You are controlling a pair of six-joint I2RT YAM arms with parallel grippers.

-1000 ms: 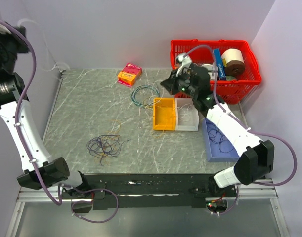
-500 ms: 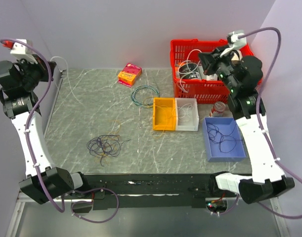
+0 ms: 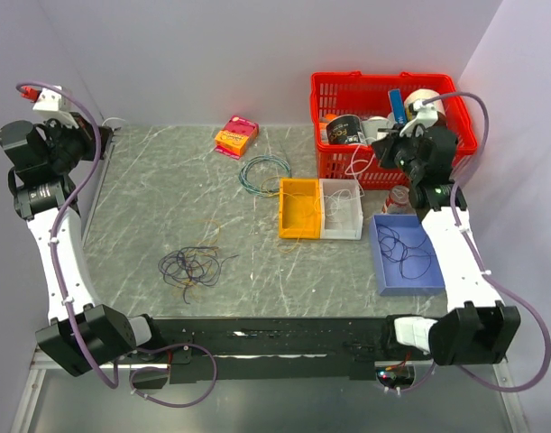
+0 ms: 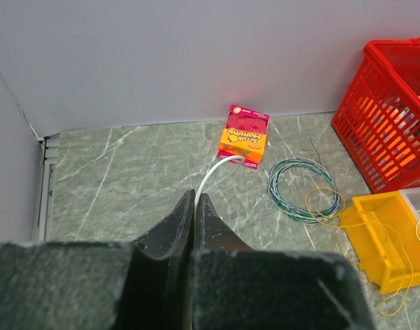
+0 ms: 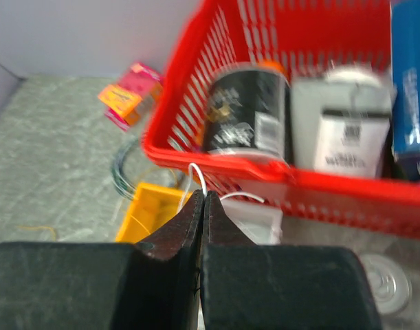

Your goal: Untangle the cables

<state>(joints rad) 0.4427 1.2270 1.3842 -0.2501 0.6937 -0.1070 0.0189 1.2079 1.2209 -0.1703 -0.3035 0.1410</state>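
Toward 7 o'clock on the table [image 3: 122, 216], a little in from the near edge, the cables [image 3: 192, 266] lie in a loose dark tangle flecked with yellow, with bare marble on every side. At 4 o'clock a blue tray [image 3: 410, 288] sits close to the right wall, a dark wire [image 3: 403, 248] curled inside it. Past the middle, a yellow bin [image 3: 283, 207] and a white bin [image 3: 342, 234] stand touching side by side. A blue-green coil [image 4: 299, 217] lies just beyond them, well apart from the tangle. An orange-pink box [image 3: 236, 135] rests near the far wall at 12 o'clock. A red basket [image 3: 383, 77] fills the far right corner at 1 o'clock. The right gripper [image 5: 203, 196] hangs at the basket's front rim, fingers clamped on a white strand [image 5: 197, 176] that droops toward the white bin. At 10 o'clock, by the left edge, the left gripper [image 4: 195, 195] has its fingers pressed together. A white line [image 4: 213, 170] curves out past the tips; whether it is pinched, I cannot tell.
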